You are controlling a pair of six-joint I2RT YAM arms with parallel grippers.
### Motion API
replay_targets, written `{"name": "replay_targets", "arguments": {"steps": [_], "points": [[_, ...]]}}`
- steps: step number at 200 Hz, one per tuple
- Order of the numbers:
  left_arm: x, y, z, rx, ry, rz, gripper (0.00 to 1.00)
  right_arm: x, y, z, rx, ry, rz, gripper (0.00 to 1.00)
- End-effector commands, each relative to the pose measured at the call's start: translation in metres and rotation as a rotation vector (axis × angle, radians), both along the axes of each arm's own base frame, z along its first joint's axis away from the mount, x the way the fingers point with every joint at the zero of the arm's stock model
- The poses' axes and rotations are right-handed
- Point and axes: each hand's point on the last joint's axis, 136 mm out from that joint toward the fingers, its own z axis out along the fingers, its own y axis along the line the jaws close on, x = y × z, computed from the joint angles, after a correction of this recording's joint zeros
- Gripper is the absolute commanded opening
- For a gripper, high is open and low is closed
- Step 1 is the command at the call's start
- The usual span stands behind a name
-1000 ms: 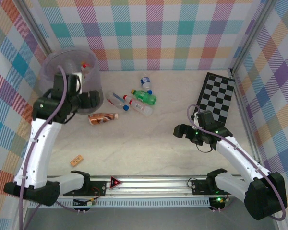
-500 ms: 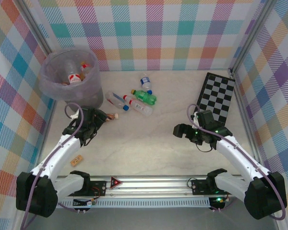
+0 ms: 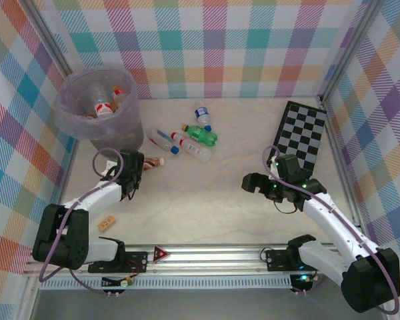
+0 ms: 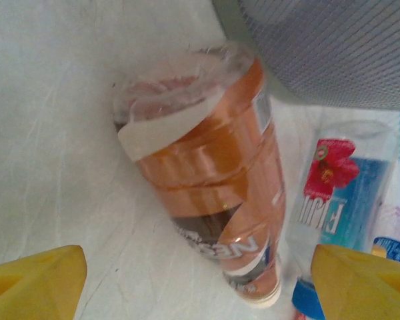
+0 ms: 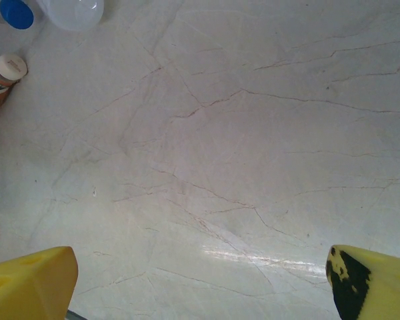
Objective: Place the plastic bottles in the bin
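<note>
left gripper: open wide over the brown bottle; no grip yet
right gripper: open; empty
risk: bottle may roll or slip; fingers may bump the bin close by

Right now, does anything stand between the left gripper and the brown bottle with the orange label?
Nothing visible does. The left gripper hangs open over the brown bottle, which lies uncovered on the table beside the bin.
</note>
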Motion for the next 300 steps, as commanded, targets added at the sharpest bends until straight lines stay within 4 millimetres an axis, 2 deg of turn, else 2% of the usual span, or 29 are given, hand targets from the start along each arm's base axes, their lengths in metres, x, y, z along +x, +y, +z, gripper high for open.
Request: {"name": "replay_targets", "arguments": {"steps": [1,33,59,92,108,154,194,223,228,273,288,300], "points": [[0.014,0.014,0.005,0.008,-0.051,0.070,0.88,-0.002,-0.002,0.000,-0.016,-0.004,0.016,0.95],[0.023,0.017,-0.012,-0.026,-0.033,0.073,0.88,-0.002,-0.002,0.001,-0.015,-0.006,0.015,0.95],[0.031,0.015,-0.016,-0.028,-0.021,0.058,0.85,-0.002,-0.004,0.000,-0.021,-0.005,0.013,0.95],[0.032,0.016,-0.027,-0.033,0.008,0.057,0.71,-0.001,-0.002,-0.001,-0.018,0.005,0.016,0.95],[0.030,0.017,-0.027,-0.032,0.015,0.057,0.61,-0.001,-0.001,-0.002,-0.017,0.008,0.016,0.95],[0.015,0.026,-0.006,0.035,0.028,0.053,0.51,0.001,-0.001,-0.003,-0.019,0.009,0.019,0.95],[-0.002,0.035,0.028,0.120,0.021,0.028,0.52,0.005,0.003,-0.004,-0.006,0.011,0.026,0.96],[-0.028,0.051,0.062,0.208,-0.007,0.056,0.51,0.005,0.002,-0.005,-0.012,0.014,0.025,0.96],[-0.038,0.055,0.065,0.234,0.017,0.053,0.51,0.005,0.002,-0.005,-0.014,0.012,0.023,0.95],[-0.094,0.081,0.148,0.460,-0.007,0.009,0.44,0.007,0.001,-0.008,-0.025,0.017,0.018,0.95],[-0.103,0.082,0.179,0.530,-0.017,-0.041,0.42,0.011,0.003,-0.007,-0.022,0.014,0.022,0.95],[-0.106,0.081,0.200,0.584,-0.013,-0.099,0.36,0.014,0.004,-0.006,-0.019,0.010,0.026,0.95]]}}
